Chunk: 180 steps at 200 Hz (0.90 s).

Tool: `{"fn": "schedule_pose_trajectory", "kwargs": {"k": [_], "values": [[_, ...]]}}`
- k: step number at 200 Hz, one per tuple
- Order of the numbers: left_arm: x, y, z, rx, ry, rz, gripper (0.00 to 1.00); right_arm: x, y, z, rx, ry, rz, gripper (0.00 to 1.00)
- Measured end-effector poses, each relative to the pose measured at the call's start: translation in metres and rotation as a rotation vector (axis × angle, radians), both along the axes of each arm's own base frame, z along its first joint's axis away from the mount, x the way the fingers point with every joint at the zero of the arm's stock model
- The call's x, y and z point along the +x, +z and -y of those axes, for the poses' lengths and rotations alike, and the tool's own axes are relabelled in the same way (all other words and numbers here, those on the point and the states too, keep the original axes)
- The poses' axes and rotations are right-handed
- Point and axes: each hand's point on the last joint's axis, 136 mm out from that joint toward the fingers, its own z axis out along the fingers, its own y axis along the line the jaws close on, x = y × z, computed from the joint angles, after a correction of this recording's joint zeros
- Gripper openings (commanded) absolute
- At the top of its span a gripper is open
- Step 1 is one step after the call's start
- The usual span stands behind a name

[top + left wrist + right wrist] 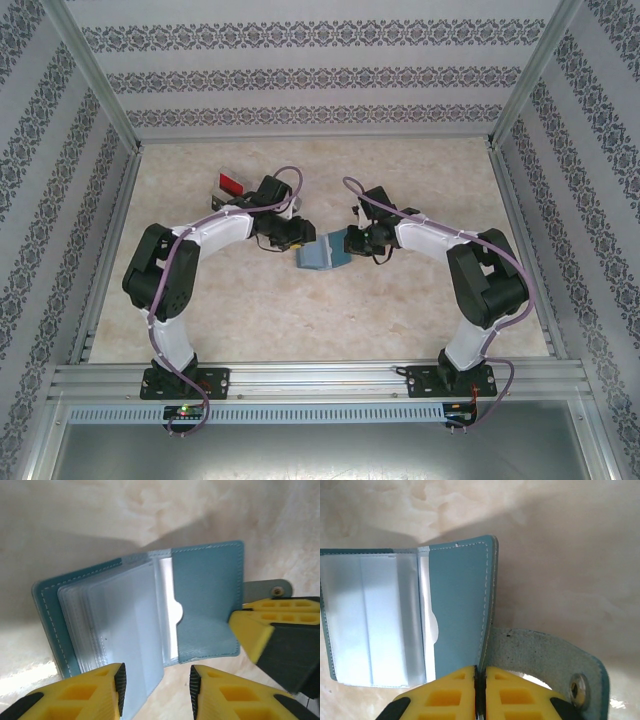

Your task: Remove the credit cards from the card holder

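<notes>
We see the open blue-grey soft bifold card holder (318, 255) at mid-counter (330, 320) between both arms. Our right tool (476, 685) pinches its cover edge, and our left tool (156, 690) stands spread around its clear sleeves (125, 625).

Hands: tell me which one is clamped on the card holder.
The right hand, shut on the blue card holder at its cover edge; the left hand has its fingers apart by the clear sleeves.

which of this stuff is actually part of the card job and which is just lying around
Job: card holder; its clear sleeves; left pincer, open; right pincer, shut on the holder's cover.
Lying about: red card; pale object beside the red card, too hidden to identify.
</notes>
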Motion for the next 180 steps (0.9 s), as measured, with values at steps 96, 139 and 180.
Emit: {"fn": "schedule_pose_trajectory", "kwargs": {"k": [96, 139, 180], "values": [[-0.001, -0.027, -0.008, 0.06, 0.037, -0.059, 0.42, 0.002, -0.003, -0.001, -0.004, 0.007, 0.0, 0.13], [-0.002, -0.033, -0.009, 0.069, 0.041, -0.073, 0.48, 0.003, -0.003, -0.004, -0.004, 0.013, 0.0, 0.13], [-0.001, -0.034, -0.01, 0.076, 0.045, -0.069, 0.52, 0.002, -0.01, -0.004, -0.012, 0.013, -0.015, 0.13]]}}
